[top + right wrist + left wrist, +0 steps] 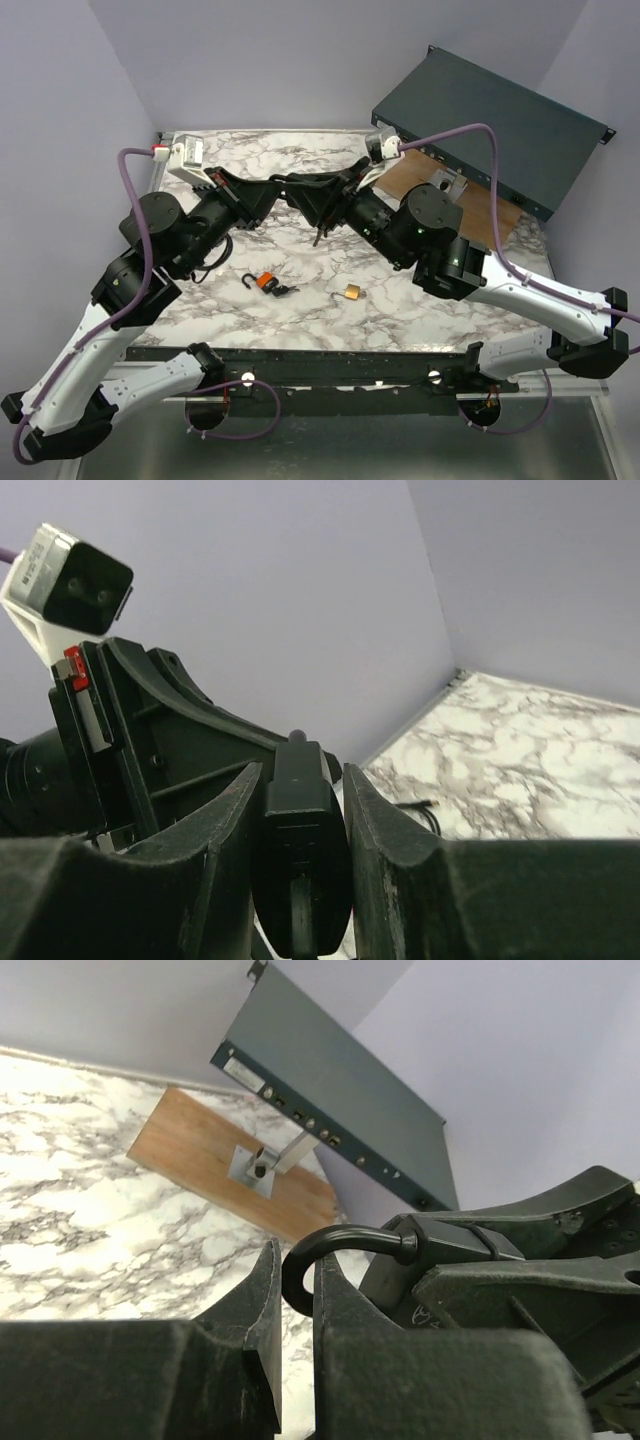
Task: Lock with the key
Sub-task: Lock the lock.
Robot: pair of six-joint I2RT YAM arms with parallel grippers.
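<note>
From above, the two arms meet high over the middle of the tabletop (400,320). The left gripper (272,192) and right gripper (308,200) are nose to nose, and what sits between them is lost against the black fingers. Toward the near edge lies an orange padlock (266,283) with its hoop swung open. A small brass padlock (352,292) lies to its right, apart from it. At the far right corner a wooden board (420,185) carries a metal bracket (452,187), and a dark flat box (500,130) is propped over it.

From the left wrist, the black padlock (345,1232) has its curved hoop caught in the narrow gap between the left fingers (250,1310), which are nearly closed on it.

From the right wrist, the right fingers (375,825) clamp the padlock's body on both sides, up in the air. I cannot pick out the key for certain.
</note>
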